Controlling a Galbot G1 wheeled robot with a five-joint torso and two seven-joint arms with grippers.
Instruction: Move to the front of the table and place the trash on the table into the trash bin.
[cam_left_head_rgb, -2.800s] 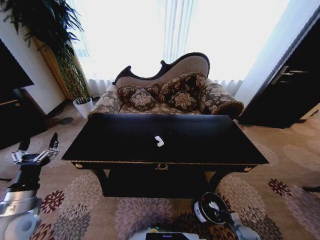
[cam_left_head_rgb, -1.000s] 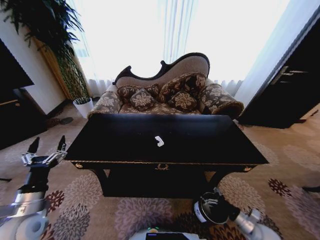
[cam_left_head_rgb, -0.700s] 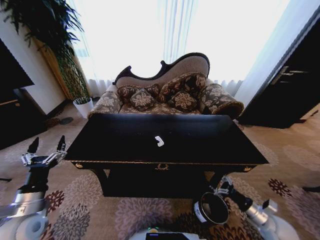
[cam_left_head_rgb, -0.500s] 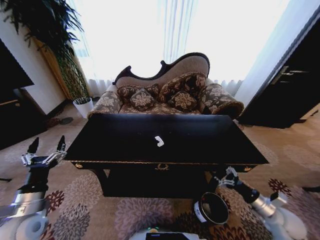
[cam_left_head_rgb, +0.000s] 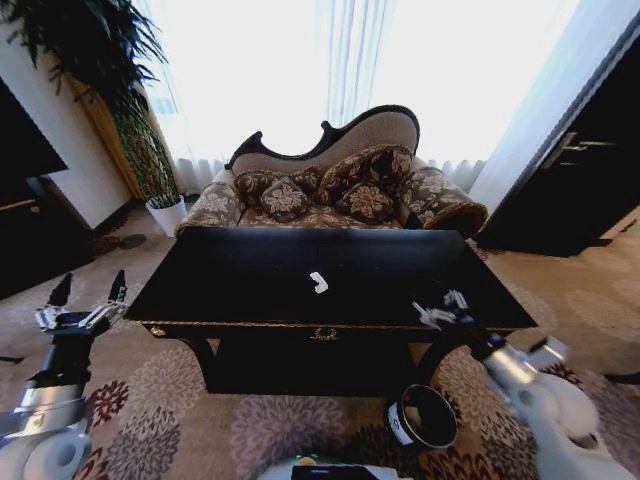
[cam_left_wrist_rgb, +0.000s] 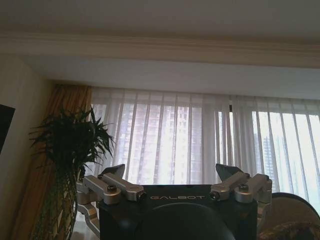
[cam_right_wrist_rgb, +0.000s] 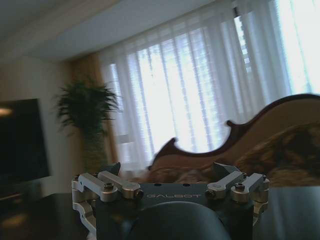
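Two "GALBOT"-marked tools, left tool (cam_left_head_rgb: 84, 303) and right tool (cam_left_head_rgb: 441, 308), fingers apart, empty

You have one tabletop (cam_left_head_rgb: 250, 285) carrying one white paper scrap (cam_left_head_rgb: 318, 282). One trash bin (cam_left_head_rgb: 424, 416) stands on the floor. Two end effectors are present: the left end effector (cam_left_head_rgb: 85, 292) and the right end effector (cam_left_head_rgb: 438, 305). You also see one sofa (cam_left_head_rgb: 330, 180) and one potted plant (cam_left_head_rgb: 120, 90).

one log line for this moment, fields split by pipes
right claw open over table front right | left claw open, off table's left | paper scrap on table | bin on floor
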